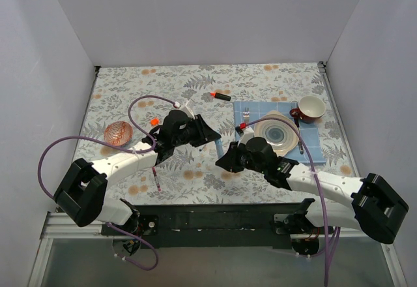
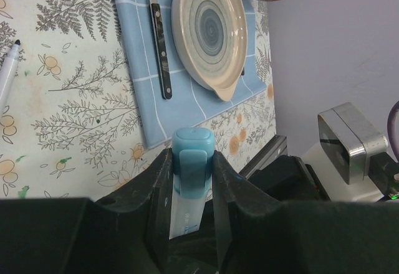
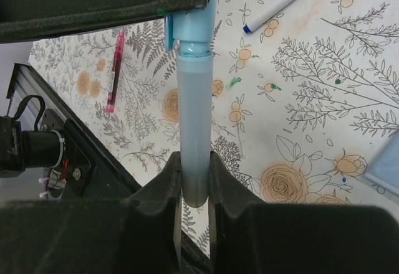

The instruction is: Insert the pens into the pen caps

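My left gripper [image 1: 212, 137] [image 2: 192, 159] is shut on the light-blue cap [image 2: 193, 152]. My right gripper [image 1: 225, 159] [image 3: 194, 162] is shut on the chunky light-blue marker [image 3: 192, 118]. The marker's top end sits in that cap [image 3: 190, 34], above the table between the two arms. The thin white pen [image 3: 280, 3] [image 2: 6, 75] lies uncapped on the table. The maroon-red pen [image 1: 157, 179] [image 3: 115, 68] lies near the left arm. The black marker [image 1: 223, 96], with an orange-red end, lies at mid-back. A small orange-red piece [image 1: 154, 121] lies by the left arm.
A pink glass bowl [image 1: 119, 132] stands at the left. A blue cloth [image 1: 316, 149] at the right carries a plate [image 1: 277, 134], a silver fork [image 1: 246, 113], a knife [image 2: 161, 43] and a red-brown cup [image 1: 311, 107]. White walls enclose the table.
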You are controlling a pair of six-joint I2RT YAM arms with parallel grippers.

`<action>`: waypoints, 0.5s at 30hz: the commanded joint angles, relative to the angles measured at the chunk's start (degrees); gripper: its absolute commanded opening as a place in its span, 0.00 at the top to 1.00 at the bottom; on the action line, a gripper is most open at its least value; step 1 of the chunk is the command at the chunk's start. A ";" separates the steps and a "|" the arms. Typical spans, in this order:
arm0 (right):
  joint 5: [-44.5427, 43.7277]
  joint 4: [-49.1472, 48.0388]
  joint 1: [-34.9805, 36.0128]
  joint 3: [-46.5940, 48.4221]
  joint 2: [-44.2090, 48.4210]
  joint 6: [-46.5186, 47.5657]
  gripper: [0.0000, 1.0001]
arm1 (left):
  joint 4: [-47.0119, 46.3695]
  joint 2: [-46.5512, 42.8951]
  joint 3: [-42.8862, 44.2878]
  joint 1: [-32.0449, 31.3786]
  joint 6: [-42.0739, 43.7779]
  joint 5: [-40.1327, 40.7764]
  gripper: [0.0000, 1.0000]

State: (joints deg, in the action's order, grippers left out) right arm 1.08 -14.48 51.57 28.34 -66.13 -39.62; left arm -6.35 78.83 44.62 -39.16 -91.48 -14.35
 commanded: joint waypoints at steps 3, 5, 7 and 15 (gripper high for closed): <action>-8.73 -5.21 -1.03 5.58 -0.14 2.26 0.99 | 4.85 -1.31 -0.15 -1.36 2.53 -5.78 1.00; -8.99 -4.94 -0.95 6.03 -0.23 2.96 0.99 | 5.64 -1.13 0.03 -1.36 3.24 -6.13 1.00; -8.56 -4.59 -0.95 6.82 -0.23 4.54 0.99 | 6.08 -0.96 0.20 -1.36 4.37 -6.39 1.00; -8.38 -3.19 -1.03 8.05 0.65 8.32 0.99 | 10.12 -0.69 1.87 -1.45 6.67 -9.82 0.96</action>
State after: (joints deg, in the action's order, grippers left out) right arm -0.95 -9.82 51.64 31.64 -66.87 -34.30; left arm -4.64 78.85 46.22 -39.09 -86.91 -14.90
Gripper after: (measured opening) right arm 0.211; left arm 0.243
